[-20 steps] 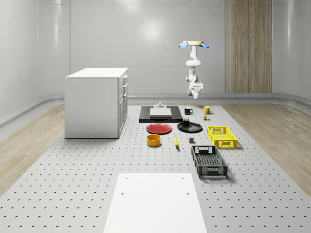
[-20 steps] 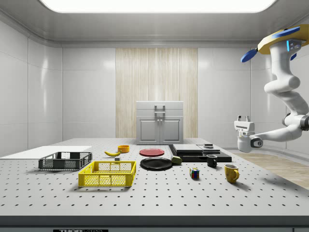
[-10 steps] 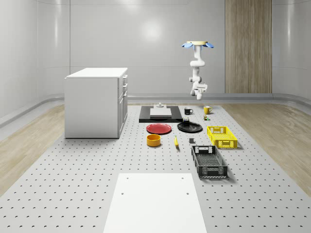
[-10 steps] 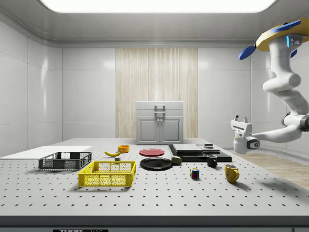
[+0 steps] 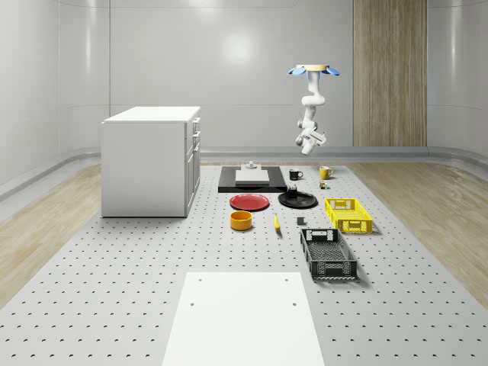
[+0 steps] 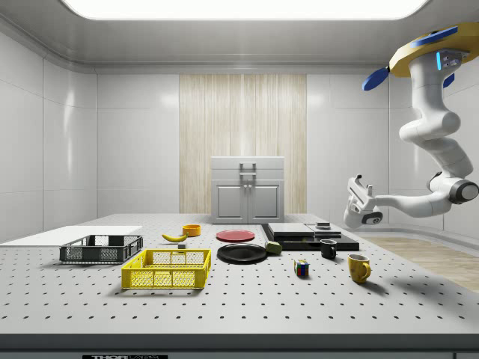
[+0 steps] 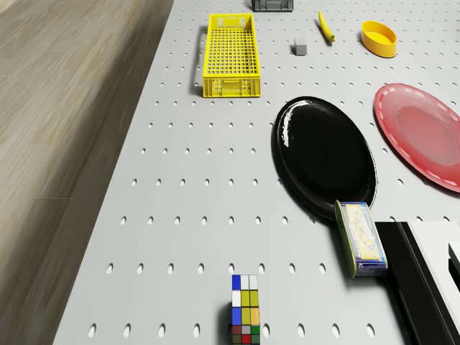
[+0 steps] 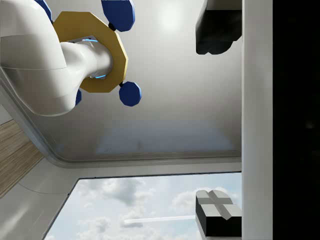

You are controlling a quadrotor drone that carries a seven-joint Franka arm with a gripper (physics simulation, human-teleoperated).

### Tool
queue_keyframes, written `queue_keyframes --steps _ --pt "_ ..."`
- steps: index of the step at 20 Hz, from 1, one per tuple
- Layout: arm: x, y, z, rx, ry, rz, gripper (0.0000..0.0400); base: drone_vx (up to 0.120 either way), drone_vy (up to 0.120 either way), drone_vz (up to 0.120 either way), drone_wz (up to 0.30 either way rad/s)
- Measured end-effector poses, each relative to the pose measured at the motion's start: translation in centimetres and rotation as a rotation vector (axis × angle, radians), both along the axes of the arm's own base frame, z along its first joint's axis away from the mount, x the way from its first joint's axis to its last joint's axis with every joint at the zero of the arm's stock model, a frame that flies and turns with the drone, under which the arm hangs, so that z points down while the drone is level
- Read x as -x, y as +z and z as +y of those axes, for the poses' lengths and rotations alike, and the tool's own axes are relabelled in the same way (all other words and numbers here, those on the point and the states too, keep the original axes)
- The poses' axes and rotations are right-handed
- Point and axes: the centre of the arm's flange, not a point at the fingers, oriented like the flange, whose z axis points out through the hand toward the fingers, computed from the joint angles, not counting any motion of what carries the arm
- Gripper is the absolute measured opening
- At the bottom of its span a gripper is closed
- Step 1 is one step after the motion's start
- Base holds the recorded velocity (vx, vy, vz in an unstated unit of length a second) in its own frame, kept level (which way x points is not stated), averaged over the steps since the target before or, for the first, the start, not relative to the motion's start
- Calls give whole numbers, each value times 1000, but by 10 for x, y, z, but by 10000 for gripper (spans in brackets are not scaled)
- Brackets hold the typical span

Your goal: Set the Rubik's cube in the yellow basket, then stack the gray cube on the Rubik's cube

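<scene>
Rubik's cube [image 6: 301, 268] sat on the counter [image 6: 247, 299] just beside the yellow mug [image 6: 358, 267], below and forward of the empty claw [image 6: 354, 185], whose fingers [image 8: 218, 216] were spread wide and tilted upward as the drone [image 6: 419, 56] hovered above.

The gray perforated table [image 5: 114, 290] carries everything. On it stand a white cabinet [image 5: 151, 160], a flat white sheet [image 5: 242, 316] and a black slab [image 5: 252, 183]. A red plate [image 7: 424, 133] lies beside a black plate [image 7: 323, 154], with a tin [image 7: 361, 237] touching the black plate's edge. Further along sit the yellow basket [image 7: 231, 54], a black basket [image 5: 328, 254], the gray cube [image 7: 300, 47], a banana [image 7: 326, 26] and an orange bowl [image 7: 379, 38]. The Rubik's cube [image 7: 246, 309], a yellow mug [image 6: 358, 268] and a black mug [image 6: 328, 249] stand near one end.
</scene>
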Motion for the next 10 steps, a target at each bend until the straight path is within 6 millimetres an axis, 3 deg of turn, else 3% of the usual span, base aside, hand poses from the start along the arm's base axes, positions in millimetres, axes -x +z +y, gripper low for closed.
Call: queue_keyframes --steps 1,5,7,10 --pt "0 -8 8 114 -4 0 400 120 0 0 0" --pt "-2 -60 35 710 -24 -1 400 120 0 -120 0" --pt "-3 -94 35 1057 -37 0 400 120 0 -120 0" --pt "-4 -137 16 1537 -55 0 400 120 0 -120 0"
